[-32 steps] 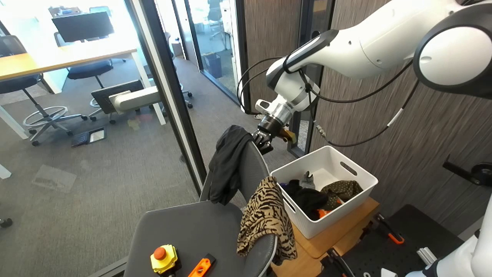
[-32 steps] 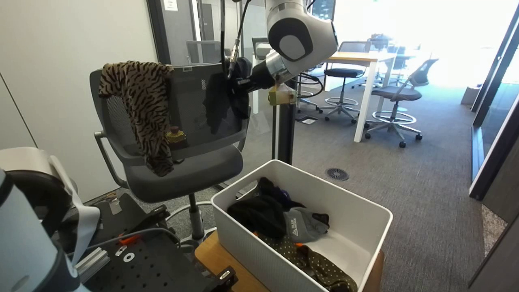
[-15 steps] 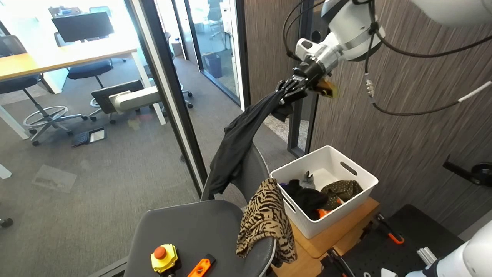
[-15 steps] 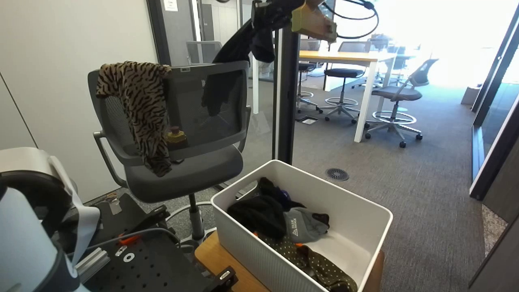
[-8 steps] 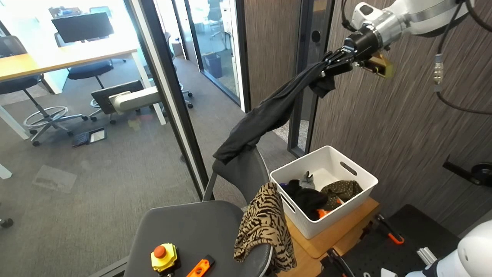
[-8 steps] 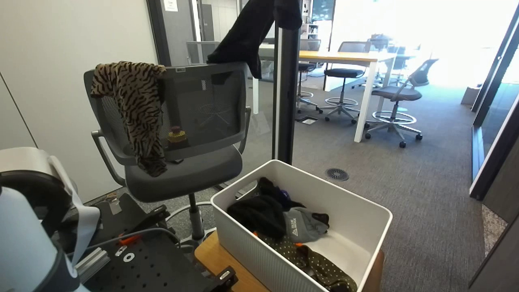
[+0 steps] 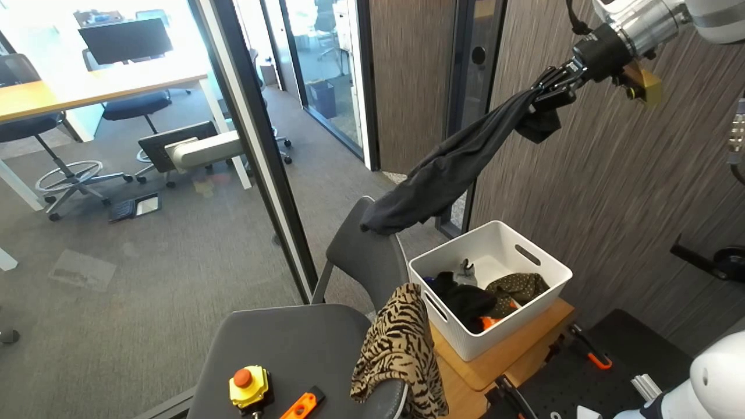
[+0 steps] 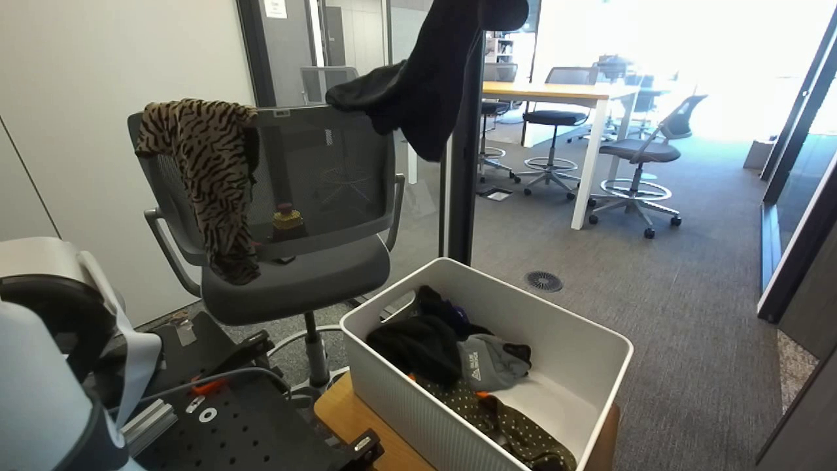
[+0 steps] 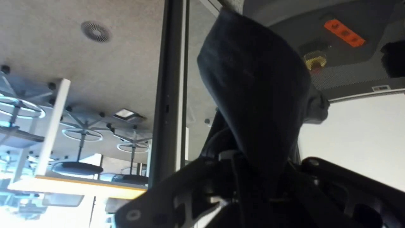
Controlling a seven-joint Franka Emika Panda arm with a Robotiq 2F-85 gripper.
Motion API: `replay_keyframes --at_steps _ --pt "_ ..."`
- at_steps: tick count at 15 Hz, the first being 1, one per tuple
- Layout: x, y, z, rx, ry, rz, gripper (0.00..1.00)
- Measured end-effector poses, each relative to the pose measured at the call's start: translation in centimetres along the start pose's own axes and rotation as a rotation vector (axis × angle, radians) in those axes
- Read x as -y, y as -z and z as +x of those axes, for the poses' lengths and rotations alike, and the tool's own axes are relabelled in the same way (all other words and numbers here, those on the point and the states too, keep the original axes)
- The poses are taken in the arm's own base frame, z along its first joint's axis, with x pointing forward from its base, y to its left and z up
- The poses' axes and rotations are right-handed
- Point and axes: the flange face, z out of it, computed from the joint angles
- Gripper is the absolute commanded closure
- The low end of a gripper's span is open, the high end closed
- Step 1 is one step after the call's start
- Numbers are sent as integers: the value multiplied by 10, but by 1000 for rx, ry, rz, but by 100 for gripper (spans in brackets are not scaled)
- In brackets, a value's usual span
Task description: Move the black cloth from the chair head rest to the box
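One hand (image 7: 536, 98) pinched one black cloth (image 7: 448, 177) between its two fingers (image 7: 556, 100), the cloth's lower end lying across one grey chair's (image 7: 291, 343) head rest (image 7: 355, 238). One animal-print cloth (image 7: 401, 343) draped the same chair; beside it, one white box (image 8: 562, 353) held garments (image 7: 468, 299) too tangled to count.

black cloth (image 8: 435, 82), box (image 8: 543, 337), cropped in an exterior view
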Motion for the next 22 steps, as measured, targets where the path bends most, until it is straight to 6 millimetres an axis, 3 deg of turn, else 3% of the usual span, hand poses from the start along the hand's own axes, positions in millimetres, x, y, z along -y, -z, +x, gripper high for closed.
replay_keyframes --at_steps 3,6,9,16,22 --pt "5 -4 -9 123 -61 -84 98" --pt "5 -28 -25 272 -131 -149 98" --pt "3 -69 -47 401 -214 -185 98" --pt "-5 -190 -109 605 -405 -107 98" --pt "-18 -264 -143 749 -537 -161 98"
